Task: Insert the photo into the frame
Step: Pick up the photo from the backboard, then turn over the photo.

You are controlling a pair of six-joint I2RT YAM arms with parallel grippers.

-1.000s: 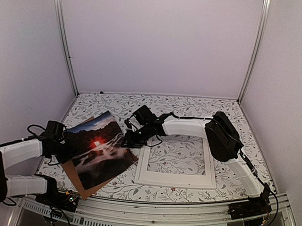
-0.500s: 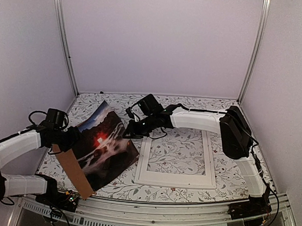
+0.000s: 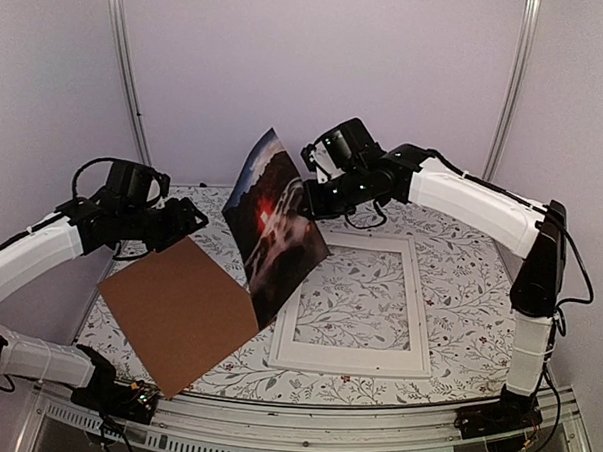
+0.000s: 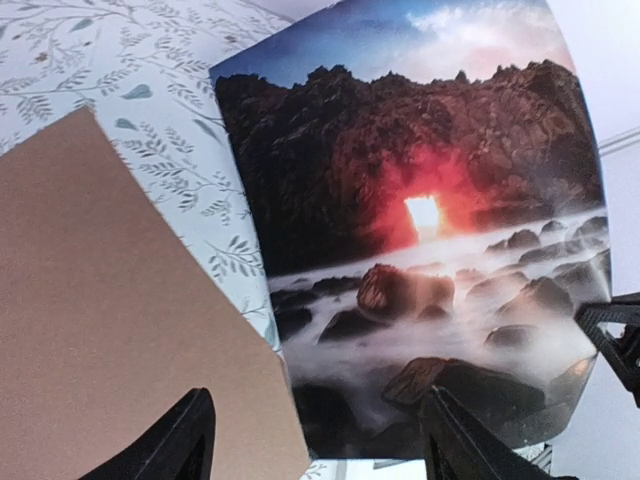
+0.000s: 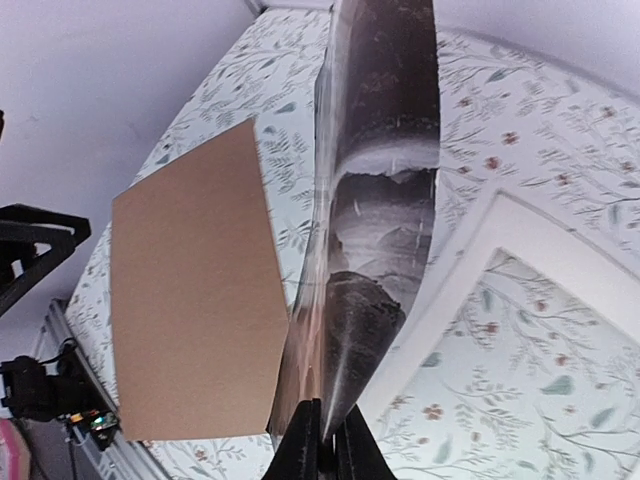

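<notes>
The photo (image 3: 277, 223), a dark misty landscape with a red-orange glow, hangs nearly upright and bowed above the table. My right gripper (image 3: 309, 193) is shut on its upper right edge. In the right wrist view the photo (image 5: 385, 150) curves away from the closed right gripper (image 5: 328, 418). The white frame (image 3: 351, 360) lies flat on the table just right of the photo's lower edge. My left gripper (image 3: 187, 219) hovers open to the photo's left, holding nothing. Its wrist view shows the photo (image 4: 420, 230) ahead of the left gripper (image 4: 318, 398).
A brown backing board (image 3: 178, 311) rests at the front left, its far corner under my left gripper; it also shows as the board (image 4: 110, 310) and the board (image 5: 190, 300). The floral tablecloth (image 3: 451, 233) covers the table. White walls enclose the back and sides.
The right gripper has lifted the photo off the board, up and toward the back right, until it stands almost upright. The left gripper rose and opened wider. The board is now uncovered.
</notes>
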